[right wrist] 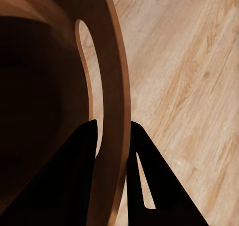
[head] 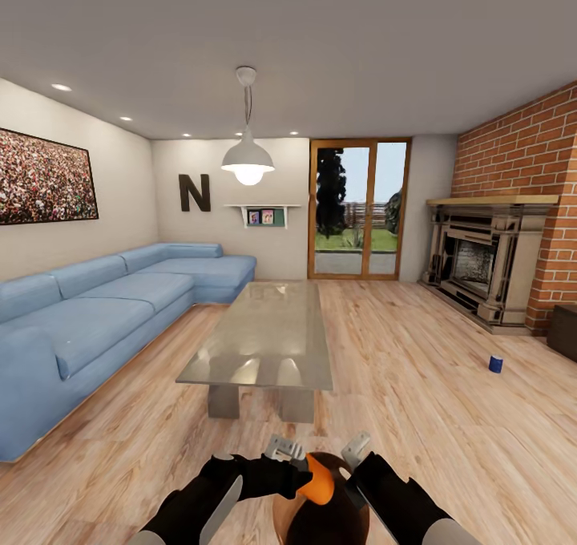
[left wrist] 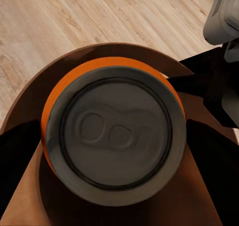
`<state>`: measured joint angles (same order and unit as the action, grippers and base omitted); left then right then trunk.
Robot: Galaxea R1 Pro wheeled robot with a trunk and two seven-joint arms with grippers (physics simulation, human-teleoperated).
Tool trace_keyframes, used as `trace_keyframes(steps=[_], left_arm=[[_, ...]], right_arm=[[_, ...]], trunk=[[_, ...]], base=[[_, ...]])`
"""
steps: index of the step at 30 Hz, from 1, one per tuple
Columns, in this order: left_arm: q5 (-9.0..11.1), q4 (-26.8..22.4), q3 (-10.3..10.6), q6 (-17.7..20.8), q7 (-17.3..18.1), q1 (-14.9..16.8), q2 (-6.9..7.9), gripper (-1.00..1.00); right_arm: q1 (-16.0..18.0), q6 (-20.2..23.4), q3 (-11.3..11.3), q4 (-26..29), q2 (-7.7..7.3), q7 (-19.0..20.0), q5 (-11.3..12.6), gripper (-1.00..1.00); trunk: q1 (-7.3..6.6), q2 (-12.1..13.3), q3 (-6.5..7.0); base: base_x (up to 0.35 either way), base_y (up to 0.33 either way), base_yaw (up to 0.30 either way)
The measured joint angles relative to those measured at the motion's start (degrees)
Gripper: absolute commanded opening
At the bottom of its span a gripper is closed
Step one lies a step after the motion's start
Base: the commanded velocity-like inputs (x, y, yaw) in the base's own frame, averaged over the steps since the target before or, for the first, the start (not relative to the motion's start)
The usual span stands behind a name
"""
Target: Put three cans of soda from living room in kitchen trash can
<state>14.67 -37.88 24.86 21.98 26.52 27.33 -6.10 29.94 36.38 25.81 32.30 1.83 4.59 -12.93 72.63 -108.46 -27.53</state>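
One big dark letter N (head: 193, 192) hangs on the far wall (head: 280, 176), just left of the small shelf (head: 262, 207). Nothing else here is readable.

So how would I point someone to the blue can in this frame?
Start at the brick wall with the fireplace on the room's right side. On the bare wooden floor in front of it stands the dark blue soda can, upright, alone, well right of the glass coffee table. Its blue colour separates it from the orange can held low between the arms.
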Motion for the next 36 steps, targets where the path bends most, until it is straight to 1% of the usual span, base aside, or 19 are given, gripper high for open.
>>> trace_keyframes(steps=[3, 16, 26, 28, 34, 36], left_arm=[[-0.08, 0.10, 0.01, 0.00, -0.10, 0.05, -0.03, -1.00], [-0.24, 0.26, 0.01, 0.00, -0.18, 0.07, -0.05, -1.00], [-0.26, 0.34, 0.01, 0.00, -0.18, 0.05, -0.05, -1.00], [-0.26, 0.35, 0.01, -0.02, -0.18, 0.06, -0.05, -1.00], [-0.26, 0.35, 0.02, -0.07, -0.18, 0.05, -0.05, -1.00], [-0.24, 0.35, 0.03, -0.08, -0.17, 0.06, -0.05, -1.00]], right_arm=[[-0.01, 0.00, -0.01, 0.12, -0.01, 0.02, 0.08, -1.00], [-0.37, 0.15, 0.00, 4.20, -0.45, 0.39, 0.17, -1.00], [-0.50, 0.49, 0.00, 7.56, -0.69, 1.88, 0.05, -1.00], [-0.50, 0.65, 0.02, 9.18, -0.74, 2.03, 0.14, -1.00], [-0.53, 0.83, -0.04, 11.01, -0.84, 3.90, -0.07, -1.00], [-0.52, 0.90, -0.05, 11.54, -0.90, 4.45, 0.20, -1.00]], trunk=[[0.00, 0.00, 0.00], [0.00, 0.00, 0.00], [0.00, 0.00, 0.00], [0.00, 0.00, 0.01], [0.00, 0.00, 0.00], [0.00, 0.00, 0.00]], base=[[0.000, 0.000, 0.000], [0.000, 0.000, 0.000], [0.000, 0.000, 0.000], [0.000, 0.000, 0.000], [0.000, 0.000, 0.000], [0.000, 0.000, 0.000]])
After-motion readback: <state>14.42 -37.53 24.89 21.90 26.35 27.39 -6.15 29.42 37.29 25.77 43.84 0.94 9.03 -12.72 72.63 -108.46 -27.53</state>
